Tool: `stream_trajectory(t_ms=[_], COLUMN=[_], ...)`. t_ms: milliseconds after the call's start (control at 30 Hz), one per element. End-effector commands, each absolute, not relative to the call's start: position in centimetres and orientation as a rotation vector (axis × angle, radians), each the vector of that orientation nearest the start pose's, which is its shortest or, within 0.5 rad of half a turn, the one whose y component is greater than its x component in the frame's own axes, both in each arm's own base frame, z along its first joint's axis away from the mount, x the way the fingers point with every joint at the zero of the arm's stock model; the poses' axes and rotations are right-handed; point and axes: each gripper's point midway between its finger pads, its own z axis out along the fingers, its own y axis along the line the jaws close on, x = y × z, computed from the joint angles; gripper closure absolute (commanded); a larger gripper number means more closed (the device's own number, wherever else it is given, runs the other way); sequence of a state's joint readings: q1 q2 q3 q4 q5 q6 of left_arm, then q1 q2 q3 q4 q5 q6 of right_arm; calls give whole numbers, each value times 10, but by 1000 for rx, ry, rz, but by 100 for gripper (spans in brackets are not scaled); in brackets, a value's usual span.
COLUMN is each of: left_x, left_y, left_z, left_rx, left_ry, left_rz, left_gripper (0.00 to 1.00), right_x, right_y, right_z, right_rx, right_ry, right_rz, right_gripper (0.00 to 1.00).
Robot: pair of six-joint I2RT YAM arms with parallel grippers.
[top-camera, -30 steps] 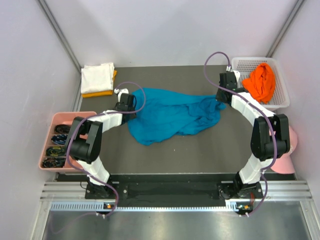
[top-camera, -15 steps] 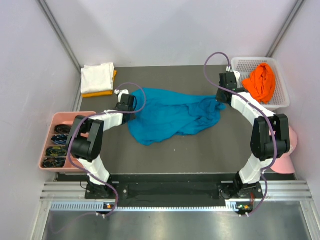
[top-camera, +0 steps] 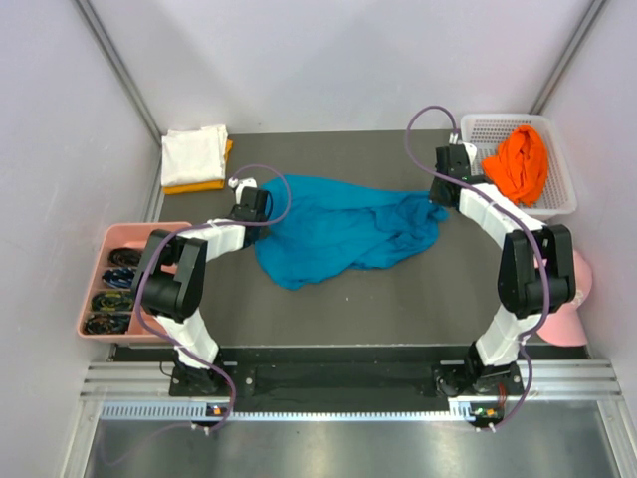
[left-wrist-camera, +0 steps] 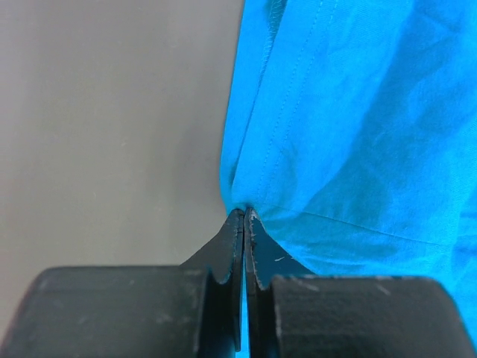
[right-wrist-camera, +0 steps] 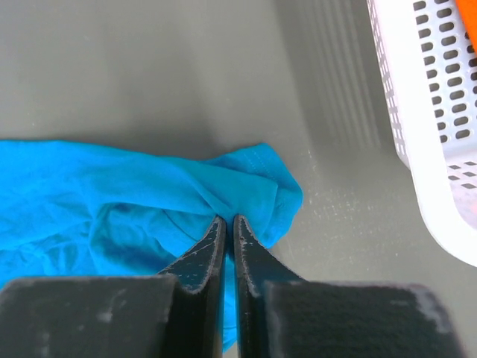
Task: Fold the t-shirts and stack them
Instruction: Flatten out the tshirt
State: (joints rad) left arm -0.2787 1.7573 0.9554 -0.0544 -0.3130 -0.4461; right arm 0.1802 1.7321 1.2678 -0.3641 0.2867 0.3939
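A teal-blue t-shirt (top-camera: 338, 229) lies crumpled across the middle of the dark table. At its left edge my left gripper (top-camera: 261, 212) is shut on the cloth; the left wrist view shows the hem (left-wrist-camera: 257, 112) pinched between the closed fingertips (left-wrist-camera: 244, 212). At the shirt's right end my right gripper (top-camera: 436, 202) is shut on a bunched fold (right-wrist-camera: 253, 186), seen between its tips (right-wrist-camera: 229, 220). A folded white t-shirt (top-camera: 193, 153) lies on a yellow-orange one (top-camera: 195, 185) at the back left. A bright orange t-shirt (top-camera: 520, 162) sits crumpled in the white basket (top-camera: 562, 204).
A pink tray (top-camera: 100, 284) with dark items stands at the left edge. A pink object (top-camera: 572, 319) shows at the right edge behind the right arm. The basket's perforated wall (right-wrist-camera: 440, 127) is close to the right gripper.
The left gripper has closed on the shirt's left edge. Arms and shirt otherwise sit almost where they were.
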Motion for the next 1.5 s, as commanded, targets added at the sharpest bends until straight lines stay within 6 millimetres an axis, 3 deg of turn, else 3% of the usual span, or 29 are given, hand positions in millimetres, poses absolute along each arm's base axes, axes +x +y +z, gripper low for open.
stream_trajectory(t_ms=[0,33,100,133,200,333,467,567,833,967,1067,1133,1167,1200,1267,1300,1467], left_x=[422,422,422,421,421,421,422,421,419,417,416,416,416,416,417,417,418], left_y=[-73,-72,-70,-70,-69,-69,-69,-68,-62,-60,-59,-58,-57,-56,-55,-54,-44], left_z=[56,57,59,59,60,60,59,58,58,56,54,56,56,57,59,60,69], left_rx=[-350,-349,-350,-349,-349,-348,-349,-350,-358,-359,-364,-367,-370,-374,-376,-380,-409], left_ry=[2271,2268,2262,2263,2262,2262,2260,2263,2257,2262,2267,2261,2259,2259,2259,2258,2248], left_rz=[55,61,73,76,81,78,81,91,127,131,137,142,146,148,149,151,182], left_gripper=[100,100,100,100,100,100,100,100,100,100,100,100,100,100,100,100,100], right_x=[452,452,450,447,443,430,413,405,410,425,442,455,460,467,474,479,491], right_y=[44,44,43,41,39,41,65,73,79,78,80,82,82,83,79,78,64], right_z=[110,112,116,116,127,131,128,129,115,106,103,105,96,101,99,100,111], right_rx=[392,392,399,401,409,416,379,347,351,374,383,391,392,396,408,407,434], right_ry=[2333,2331,2319,2318,2289,2290,2316,2306,2333,2334,2318,2300,2318,2306,2301,2295,2257], right_rz=[-78,-77,-81,-86,-92,-54,81,89,115,85,79,81,69,67,33,25,-8], right_gripper=[78,55,38,25,17,16,15,15,18,19,32,50,58,78,96,100,100])
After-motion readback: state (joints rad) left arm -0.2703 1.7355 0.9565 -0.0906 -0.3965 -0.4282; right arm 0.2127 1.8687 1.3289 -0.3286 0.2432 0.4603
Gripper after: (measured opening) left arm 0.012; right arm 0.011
